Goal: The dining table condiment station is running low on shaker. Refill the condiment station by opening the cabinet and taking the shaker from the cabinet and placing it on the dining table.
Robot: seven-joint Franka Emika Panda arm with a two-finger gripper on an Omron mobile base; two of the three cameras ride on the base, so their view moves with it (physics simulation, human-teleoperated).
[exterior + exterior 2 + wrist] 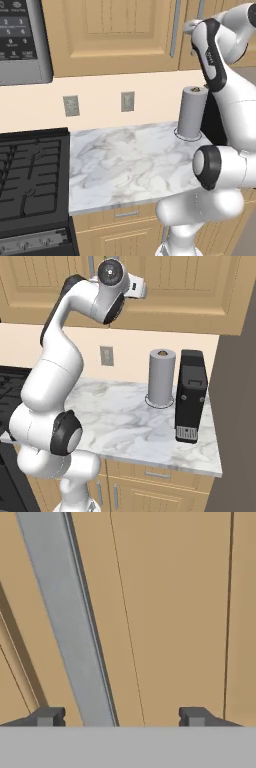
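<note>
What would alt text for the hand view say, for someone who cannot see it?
Close up, a long silver bar handle runs slantwise across a light-wood cabinet door, passing between the two dark fingertips of the open end effector, nearer the left-hand one. Neither fingertip touches the handle.

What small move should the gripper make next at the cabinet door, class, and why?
Probably close the gripper on the handle. In the hand view the silver bar runs between the spread fingertips, off-centre toward one, and the cabinet door looks shut.
</note>
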